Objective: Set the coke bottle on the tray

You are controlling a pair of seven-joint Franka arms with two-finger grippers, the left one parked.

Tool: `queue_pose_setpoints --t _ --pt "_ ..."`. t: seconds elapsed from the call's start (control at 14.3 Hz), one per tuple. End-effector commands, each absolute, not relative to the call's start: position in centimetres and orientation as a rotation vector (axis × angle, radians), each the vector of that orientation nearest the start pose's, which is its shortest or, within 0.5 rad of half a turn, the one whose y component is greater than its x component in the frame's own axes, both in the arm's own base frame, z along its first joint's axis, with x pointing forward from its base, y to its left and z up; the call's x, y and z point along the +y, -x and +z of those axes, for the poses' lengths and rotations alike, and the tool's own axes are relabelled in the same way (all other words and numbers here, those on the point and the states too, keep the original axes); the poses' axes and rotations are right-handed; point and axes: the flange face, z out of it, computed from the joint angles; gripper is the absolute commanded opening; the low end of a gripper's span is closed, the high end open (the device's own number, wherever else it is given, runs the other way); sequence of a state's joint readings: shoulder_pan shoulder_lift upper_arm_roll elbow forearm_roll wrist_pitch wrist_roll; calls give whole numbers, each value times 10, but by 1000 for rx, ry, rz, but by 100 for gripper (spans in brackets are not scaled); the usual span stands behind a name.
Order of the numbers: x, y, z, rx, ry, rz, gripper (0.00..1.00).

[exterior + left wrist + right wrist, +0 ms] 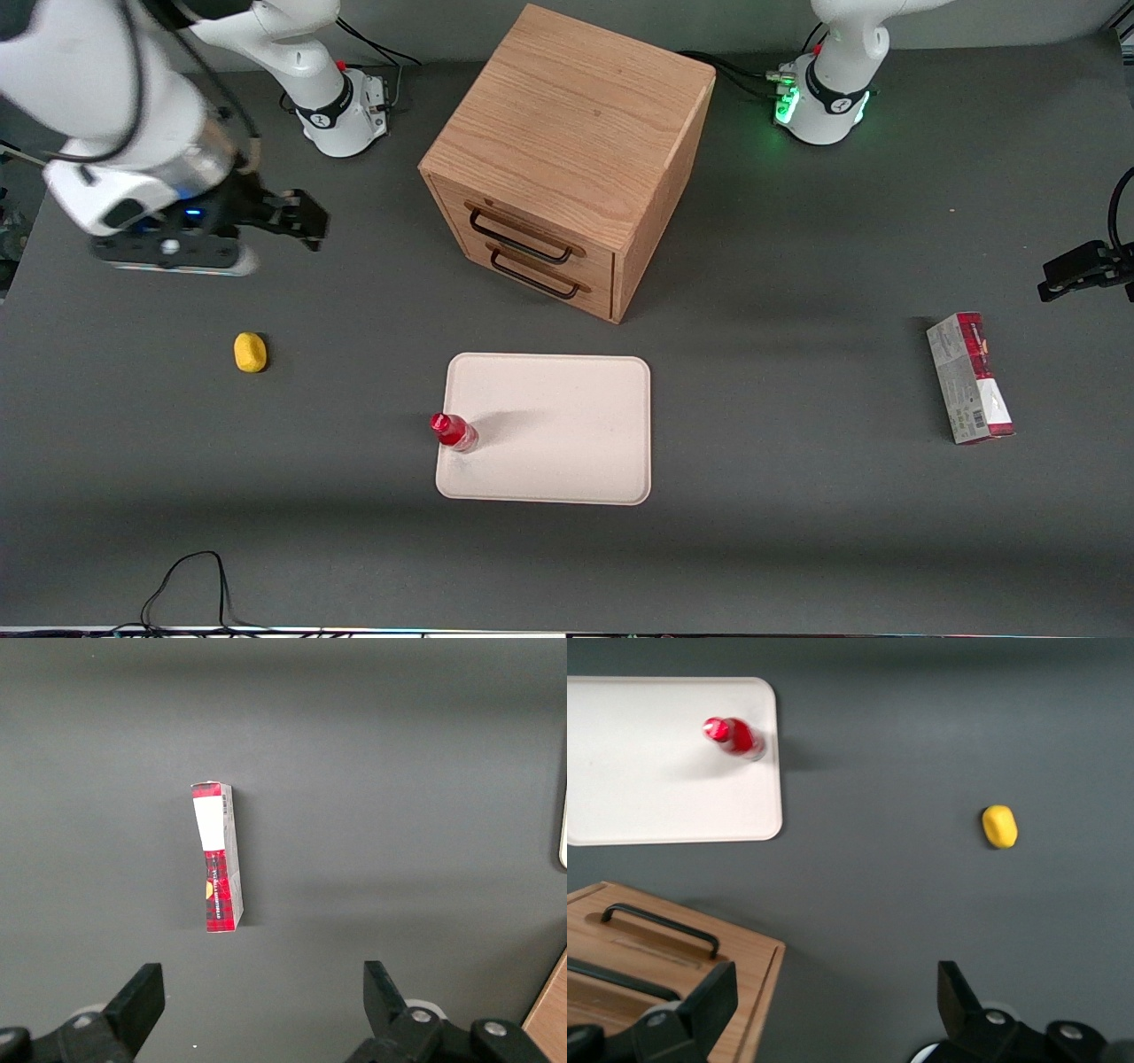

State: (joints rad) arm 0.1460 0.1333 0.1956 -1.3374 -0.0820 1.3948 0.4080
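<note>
The coke bottle (454,431), small and red with a red cap, stands upright on the tray (567,443), close to the tray's edge toward the working arm's end. The right wrist view shows the same bottle (733,736) just inside the rim of the cream tray (647,771). My gripper (297,215) hangs high above the table, well away from the bottle and farther from the front camera than it. It is open, with bare table between its fingers (957,997).
A wooden drawer cabinet (567,151) with two dark handles stands past the tray, away from the front camera. A small yellow object (250,352) lies on the table beneath the gripper's area. A red-and-grey carton (970,377) lies toward the parked arm's end.
</note>
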Motion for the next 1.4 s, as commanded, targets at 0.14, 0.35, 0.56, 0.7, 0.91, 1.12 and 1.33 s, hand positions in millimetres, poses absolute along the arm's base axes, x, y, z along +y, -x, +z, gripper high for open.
queue_pose_setpoints --t 0.14,0.35,0.56,0.7,0.91,1.12,1.33 --pt "75 -543 632 117 3162 -23 100" --pt "43 -549 630 157 3153 -47 100" --pt "11 -554 624 34 3159 -28 100" --pt "0 -552 625 29 3161 7 100" --pt "-6 -548 628 25 3161 27 100" --pt "-20 -547 629 -2 3162 25 100" --pt "-20 -545 629 6 3164 38 100"
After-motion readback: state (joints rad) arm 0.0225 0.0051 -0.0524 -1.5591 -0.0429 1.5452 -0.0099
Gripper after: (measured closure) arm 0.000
